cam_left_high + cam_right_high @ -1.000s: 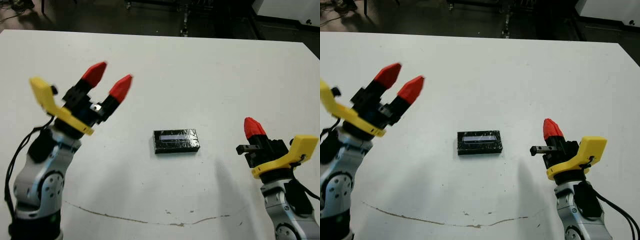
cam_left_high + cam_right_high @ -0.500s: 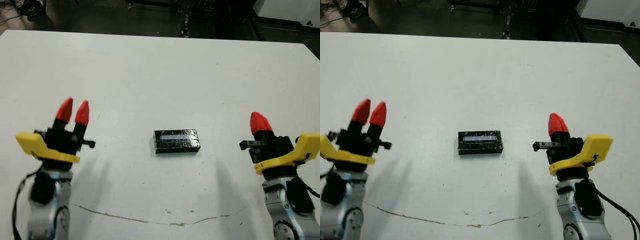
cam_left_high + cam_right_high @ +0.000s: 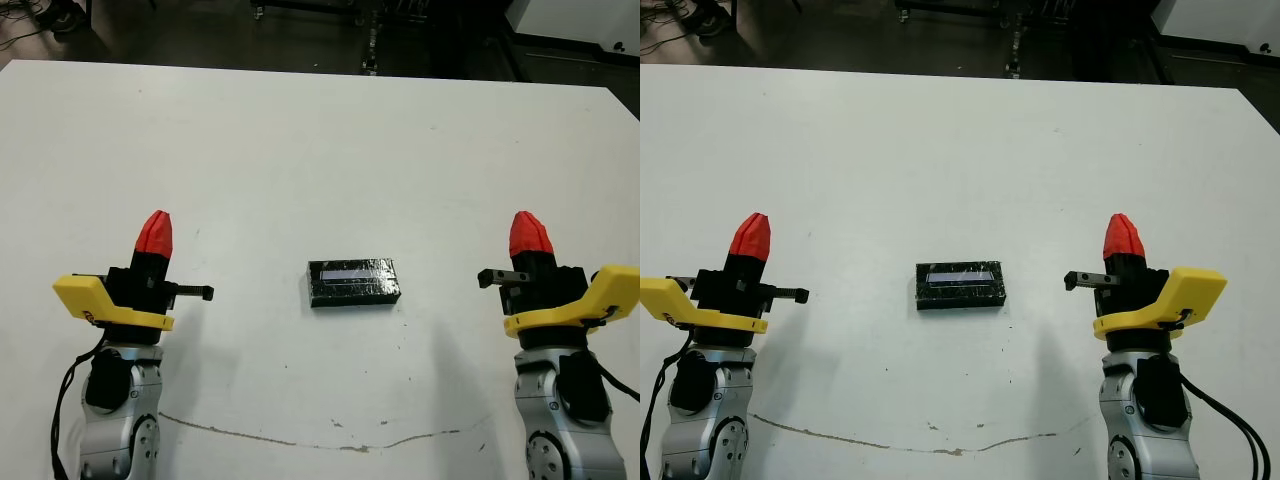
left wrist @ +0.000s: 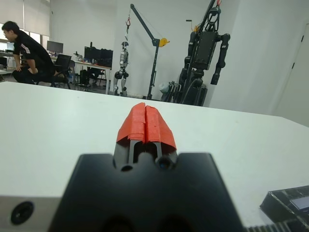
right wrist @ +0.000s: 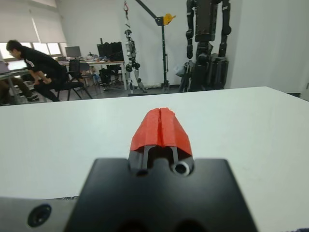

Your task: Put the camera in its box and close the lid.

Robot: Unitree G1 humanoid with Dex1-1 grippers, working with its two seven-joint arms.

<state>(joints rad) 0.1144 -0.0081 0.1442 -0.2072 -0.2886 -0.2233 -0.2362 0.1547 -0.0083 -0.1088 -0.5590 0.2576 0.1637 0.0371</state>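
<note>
Closed box lay on table (image 3: 320, 140), left gripper (image 3: 153, 232) and right gripper (image 3: 529, 234) pinched together, well apart either side, person (image 5: 34, 65) beyond.

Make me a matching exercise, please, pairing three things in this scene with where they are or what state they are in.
Things:
1. closed box
2. left gripper
3. right gripper

States or places:
A. shut and empty, at the table's right side
B. lying flat at the table's middle, pale stripe up
C. shut and empty, at the table's left side

Pairs: 1-B, 2-C, 3-A
</note>
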